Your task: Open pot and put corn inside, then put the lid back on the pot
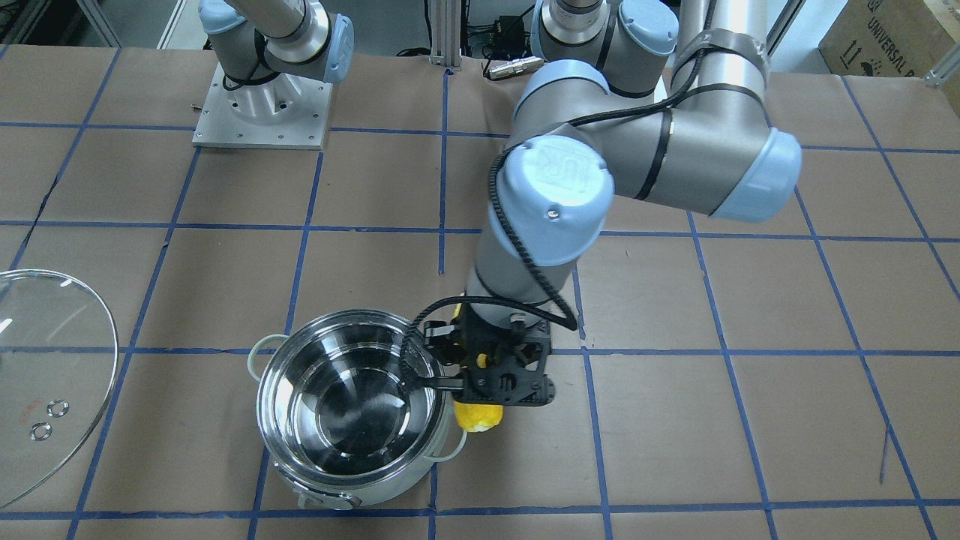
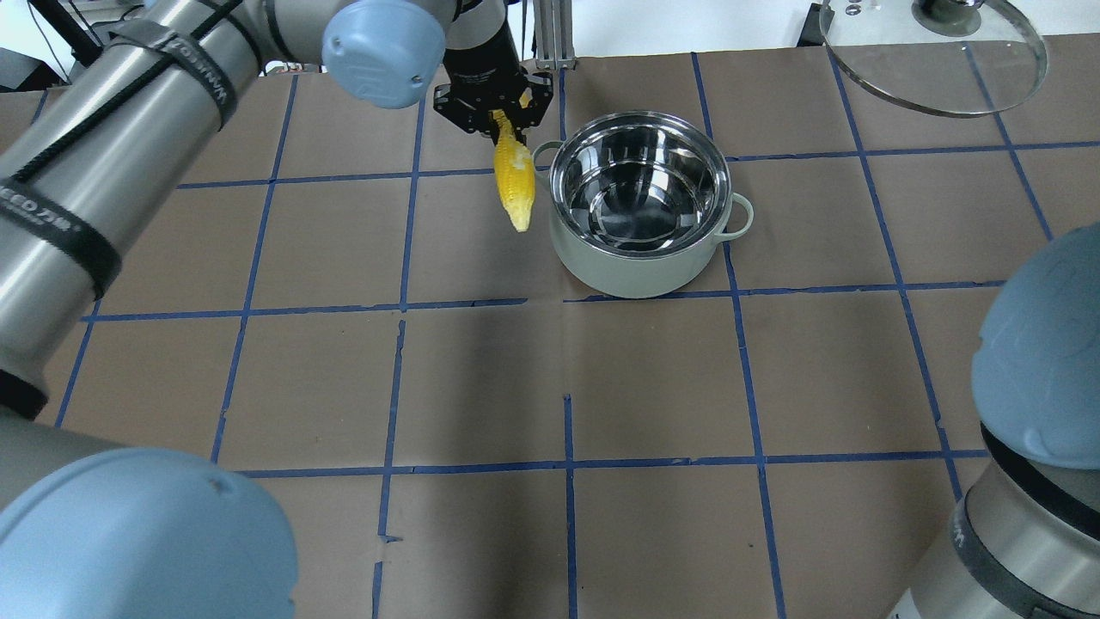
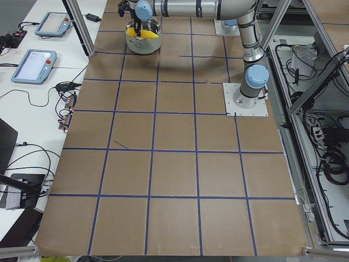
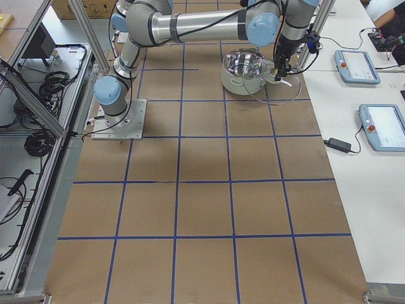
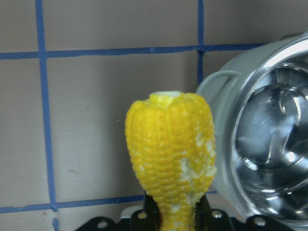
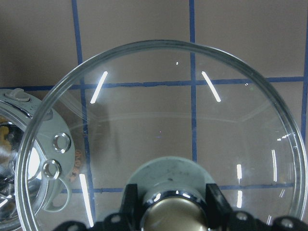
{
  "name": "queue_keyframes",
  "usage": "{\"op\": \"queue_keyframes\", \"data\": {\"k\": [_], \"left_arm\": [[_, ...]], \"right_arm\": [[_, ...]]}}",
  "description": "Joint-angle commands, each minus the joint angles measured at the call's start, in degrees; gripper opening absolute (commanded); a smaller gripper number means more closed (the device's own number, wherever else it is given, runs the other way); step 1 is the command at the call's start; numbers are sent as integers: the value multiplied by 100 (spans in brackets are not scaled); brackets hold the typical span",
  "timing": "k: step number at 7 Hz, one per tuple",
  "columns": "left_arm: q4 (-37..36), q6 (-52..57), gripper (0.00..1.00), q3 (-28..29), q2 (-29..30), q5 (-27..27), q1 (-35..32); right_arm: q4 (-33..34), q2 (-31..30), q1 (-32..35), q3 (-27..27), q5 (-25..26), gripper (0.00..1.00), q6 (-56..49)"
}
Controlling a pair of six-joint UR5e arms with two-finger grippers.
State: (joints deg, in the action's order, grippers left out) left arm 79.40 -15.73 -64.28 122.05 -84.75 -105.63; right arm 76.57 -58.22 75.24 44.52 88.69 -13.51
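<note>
The corn (image 2: 514, 185) lay roughly level in the left gripper (image 2: 497, 116), whose jaws were pinching the cob partway along. In the left wrist view the black jaws sat on either side of the kernels with no visible gap. The cob was lifted off the counter (image 2: 481, 378) and sat just beside the pot (image 2: 636, 266), at the side handle nearest the left arm. It was outside the rim, not over the opening.

The pot stood upright on the counter, uncovered. I could see nothing inside it but reflections on the steel.

The lid (image 2: 937, 69) was off the pot and raised on the robot's right side, away from the opening. The right gripper (image 6: 169, 202) held it by the knob, with the jaws pressed against the knob's two sides in the right wrist view. Through the glass that view showed the pot's edge at the left, so I judged the lid was not far from it.

Step in hand, as I judged it: the opening step was complete and the corn was being carried to the pot.

Next move, as I judged it:
1. Shift the left gripper sideways until the cob is over the opening.
2. Check that the cob clears the rim and handle.
3. Lower the cob and release it.
4. Bring in the lid only after the left arm has moved away from the pot.
</note>
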Motion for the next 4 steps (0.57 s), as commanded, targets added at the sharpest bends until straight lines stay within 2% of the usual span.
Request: {"op": "queue_keyframes", "data": {"k": [1,2,3,4], "left_arm": [[67,-727,5,958,790,37,-545],[67,-834,6,1179,1046,20,-677],[58,-835,18,1277,1162,3,-696],[93,-826,51,1208,1189,-41,-722]], "right_arm": [[7,4,0,4,-1,12,15],[7,38,0,-13,-1,12,6],[15,65,0,-22,-1,12,-20],[24,91,0,-22,-1,12,-46]]}}
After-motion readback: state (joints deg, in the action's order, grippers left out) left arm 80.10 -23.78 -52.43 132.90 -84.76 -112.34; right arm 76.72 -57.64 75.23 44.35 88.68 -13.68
